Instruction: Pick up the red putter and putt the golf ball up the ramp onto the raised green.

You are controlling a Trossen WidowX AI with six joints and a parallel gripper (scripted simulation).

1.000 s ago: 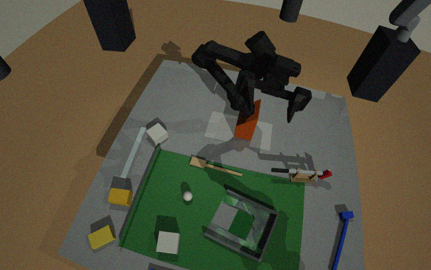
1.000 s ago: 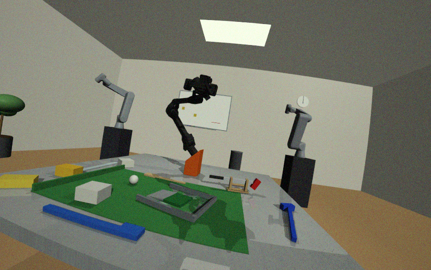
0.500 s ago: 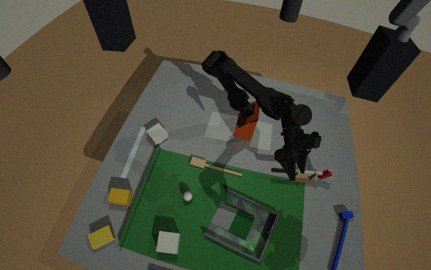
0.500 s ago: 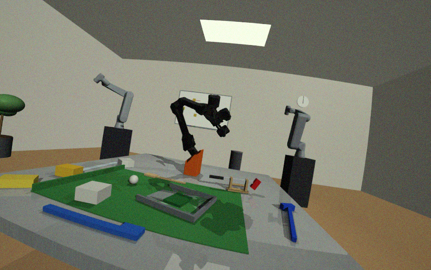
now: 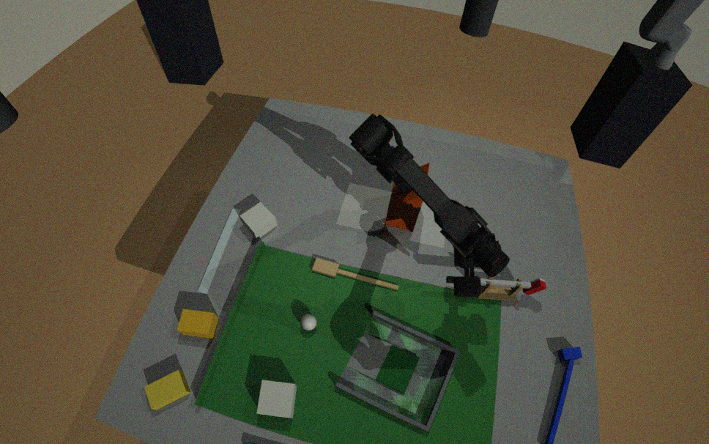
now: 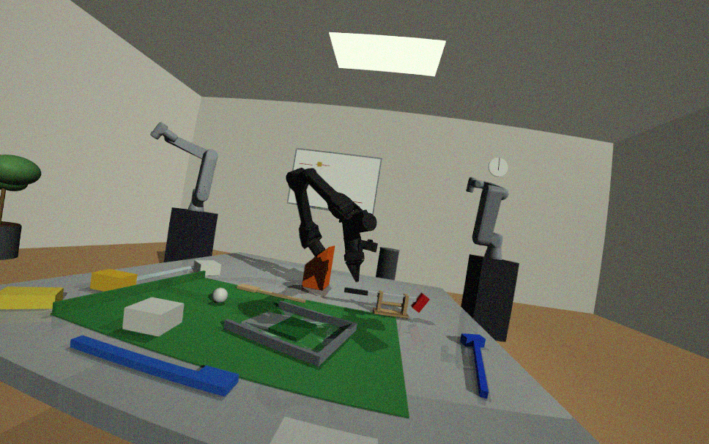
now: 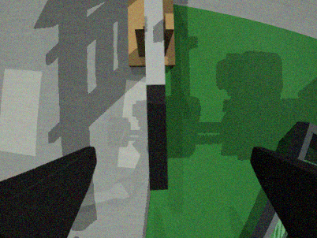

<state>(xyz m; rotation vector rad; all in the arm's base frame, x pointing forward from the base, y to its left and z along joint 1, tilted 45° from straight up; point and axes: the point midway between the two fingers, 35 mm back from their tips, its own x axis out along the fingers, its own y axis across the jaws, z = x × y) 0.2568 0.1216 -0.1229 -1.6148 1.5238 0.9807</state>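
The red-headed putter lies across a small wooden rack, with its pale shaft on the rack and its black grip sticking out. My gripper is open and empty, pointing down above the black grip. In the wrist view the grip lies between the two spread fingers, touching neither. The white golf ball sits on the green mat. The ramp's grey-walled frame stands on the mat, with a dark green square inside.
A wooden mallet lies at the mat's back edge. A white block stands on the mat. A blue club lies to the right. An orange wedge stands by the arm's base. Yellow blocks lie left.
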